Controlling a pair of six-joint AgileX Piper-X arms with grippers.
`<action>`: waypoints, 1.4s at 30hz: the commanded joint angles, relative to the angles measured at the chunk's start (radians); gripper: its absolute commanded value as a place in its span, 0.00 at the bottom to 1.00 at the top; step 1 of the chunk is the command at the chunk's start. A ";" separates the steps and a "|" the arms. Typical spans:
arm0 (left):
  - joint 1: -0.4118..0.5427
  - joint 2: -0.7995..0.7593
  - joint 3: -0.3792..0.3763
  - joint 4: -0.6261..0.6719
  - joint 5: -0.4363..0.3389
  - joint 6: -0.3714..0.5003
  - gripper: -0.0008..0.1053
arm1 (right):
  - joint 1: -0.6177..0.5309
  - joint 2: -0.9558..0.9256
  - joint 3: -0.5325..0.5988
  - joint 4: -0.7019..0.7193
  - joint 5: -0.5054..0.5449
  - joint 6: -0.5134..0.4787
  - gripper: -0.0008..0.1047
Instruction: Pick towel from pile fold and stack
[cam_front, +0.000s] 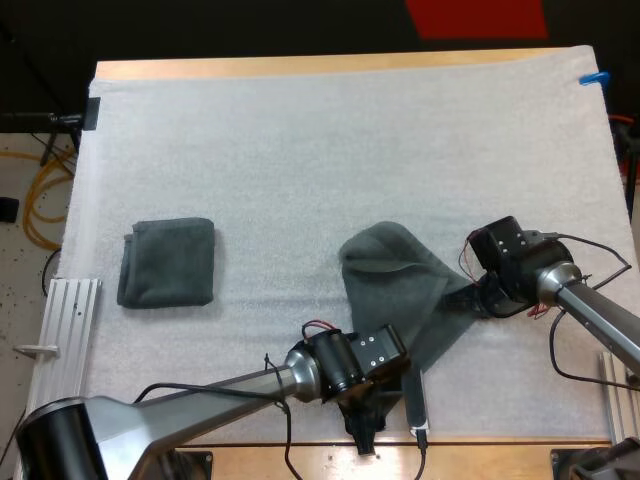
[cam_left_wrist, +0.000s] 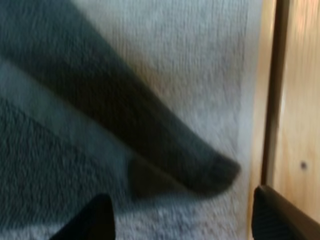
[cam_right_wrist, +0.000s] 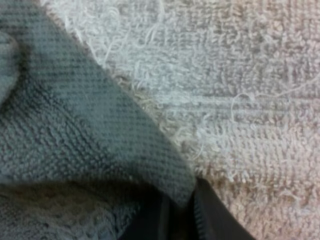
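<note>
Grey-green terry makes up both towels in the high view: a folded towel (cam_front: 167, 263) sits squared-off at the middle left of the white mat (cam_front: 300, 150), which I take to be the start of the stack. The loose towel (cam_front: 395, 285) lies half-spread and rumpled at the lower centre-right. My right end effector (cam_front: 472, 298) is at its right edge and my left end effector (cam_front: 366, 432) at its near tail by the frame's bottom, presumably so the two can draw it flat for folding. In the left wrist view the fingers (cam_left_wrist: 97, 220) stand spread with a dark towel corner (cam_left_wrist: 215, 172) lying just ahead of them, close to the mat's edge and the wooden tabletop (cam_left_wrist: 300, 125). In the right wrist view the fingers (cam_right_wrist: 212, 220) are pinching the loose towel's nubby hem.
</note>
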 joint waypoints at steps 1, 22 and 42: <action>-0.004 0.002 0.000 -0.027 0.009 -0.025 0.54 | -0.007 -0.001 0.001 0.030 0.022 -0.002 0.01; -0.004 0.199 0.000 -0.061 -0.054 -0.083 0.53 | -0.007 -0.001 0.001 0.035 0.022 -0.002 0.01; -0.004 0.142 -0.108 0.033 -0.046 -0.088 0.01 | -0.007 -0.049 -0.004 0.035 0.024 -0.035 0.01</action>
